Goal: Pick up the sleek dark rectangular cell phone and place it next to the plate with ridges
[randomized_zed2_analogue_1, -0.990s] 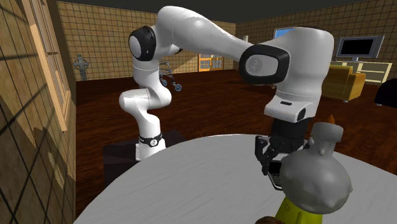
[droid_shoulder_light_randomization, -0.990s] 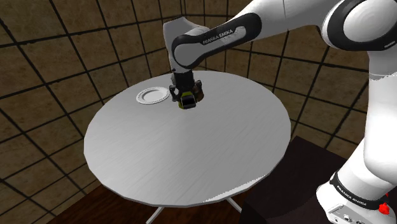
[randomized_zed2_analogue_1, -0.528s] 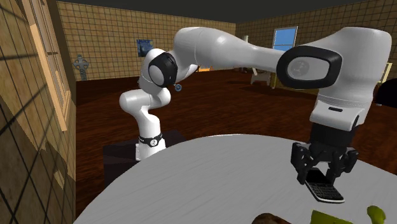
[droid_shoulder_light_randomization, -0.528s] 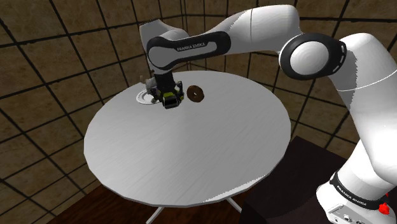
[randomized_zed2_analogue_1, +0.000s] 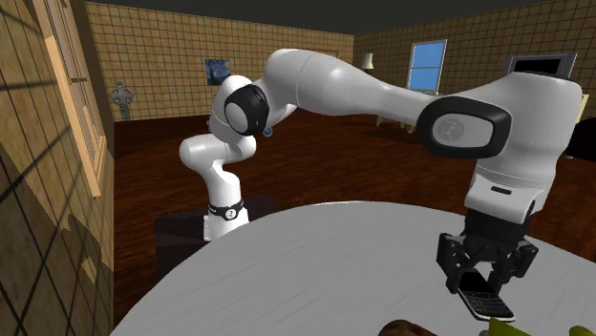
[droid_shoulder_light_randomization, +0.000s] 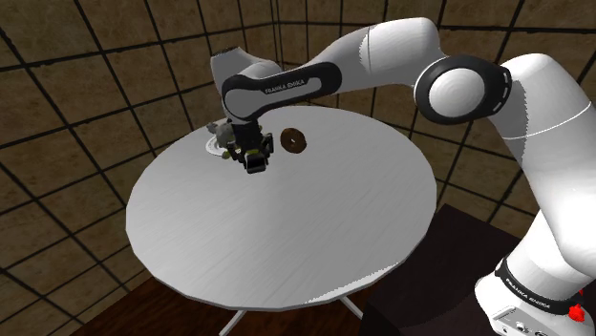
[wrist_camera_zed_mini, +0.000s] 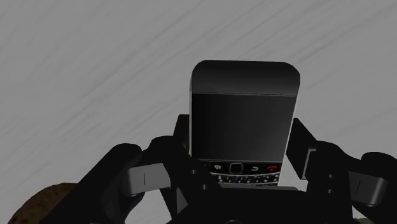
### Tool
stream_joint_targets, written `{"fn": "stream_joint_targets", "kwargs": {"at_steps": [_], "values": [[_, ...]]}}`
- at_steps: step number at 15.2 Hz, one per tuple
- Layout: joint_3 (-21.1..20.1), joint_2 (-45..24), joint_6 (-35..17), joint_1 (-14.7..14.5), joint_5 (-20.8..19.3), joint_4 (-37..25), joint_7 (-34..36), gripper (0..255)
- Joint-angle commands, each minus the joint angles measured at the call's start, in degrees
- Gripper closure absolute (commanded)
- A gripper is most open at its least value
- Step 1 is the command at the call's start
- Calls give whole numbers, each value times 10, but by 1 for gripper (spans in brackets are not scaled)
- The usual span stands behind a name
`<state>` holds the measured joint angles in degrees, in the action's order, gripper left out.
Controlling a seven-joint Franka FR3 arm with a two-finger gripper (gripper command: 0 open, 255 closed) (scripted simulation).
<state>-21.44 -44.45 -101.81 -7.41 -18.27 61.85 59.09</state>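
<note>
We had the phone (wrist_camera_zed_mini: pixel 245 121) clasped between the two fingers of the gripper (wrist_camera_zed_mini: pixel 243 145), keypad end in the hand, screen end sticking out toward the grey table (droid_shoulder_light_randomization: pixel 287 229). It hung just beside the ridged plate (droid_shoulder_light_randomization: pixel 211 146) (touching the surface or not, we couldn't tell). Since half a second earlier the hand had dropped lower; the brown ring (droid_shoulder_light_randomization: pixel 293 139) stayed put.
</note>
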Motion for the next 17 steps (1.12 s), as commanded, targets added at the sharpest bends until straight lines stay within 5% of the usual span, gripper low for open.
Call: {"fn": "stream_joint_targets", "kwargs": {"at_steps": [1,13,14,17], "values": [[1,0,-17,2,-1,17,3,255],[3,-8,-48,5,-5,41,8,255],[3,-8,-48,5,-5,41,8,0],[3,-8,-48,5,-5,41,8,0]]}}
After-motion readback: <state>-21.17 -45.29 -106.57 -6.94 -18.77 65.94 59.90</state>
